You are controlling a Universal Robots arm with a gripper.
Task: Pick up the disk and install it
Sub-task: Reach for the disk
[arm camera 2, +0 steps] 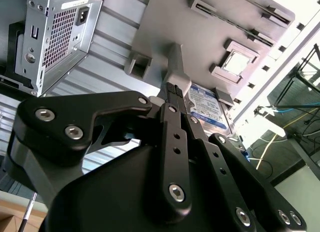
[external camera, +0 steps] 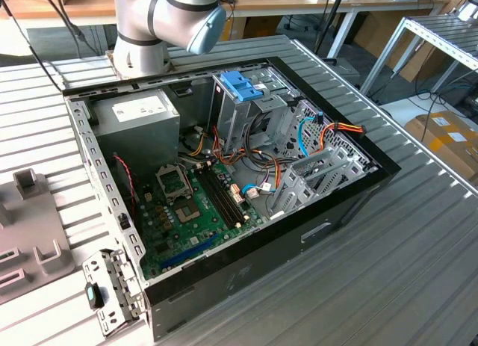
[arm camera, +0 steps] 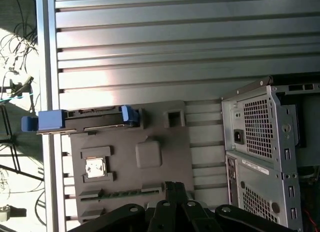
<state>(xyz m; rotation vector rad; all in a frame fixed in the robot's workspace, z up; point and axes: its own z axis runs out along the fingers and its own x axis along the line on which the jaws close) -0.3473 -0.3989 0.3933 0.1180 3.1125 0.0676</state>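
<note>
Black multi-link end effector (arm camera 2: 174, 89): fingertips pressed together in both wrist views, pinching nothing. Hangs above a flat grey plastic fixture tray (arm camera: 165, 162) with moulded pockets, clear of everything on it.

Nearest item on that tray: the disk (arm camera 2: 207, 109), a flat silver-grey metal hard drive with a white-and-blue label. Sits at the tray's outer edge, capped by blue plastic carrier rails (arm camera: 50, 120) at both ends. Shows edge-on in the first wrist view and label face in the second wrist view. Not yet picked up.

Near the disk, in a tray pocket, a small square silver processor chip (arm camera: 95, 167). Just beside the tray, the perforated grey metal rear panel (arm camera: 265, 142) of a computer.

In the exterior view, an open black desktop computer case (external camera: 224, 279) on a ribbed grey metal table (external camera: 418, 271). Places the tray at nine o'clock from the case, on the exterior view's left. Puts the grey-and-blue robot arm (external camera: 164, 21) at about twelve o'clock. Inside the case:
- grey power-supply box with white sticker (external camera: 138, 114) at eleven o'clock
- light-blue plastic latch on a metal cage (external camera: 243, 84) at one o'clock
- green motherboard (external camera: 194, 204) toward seven o'clock
</note>
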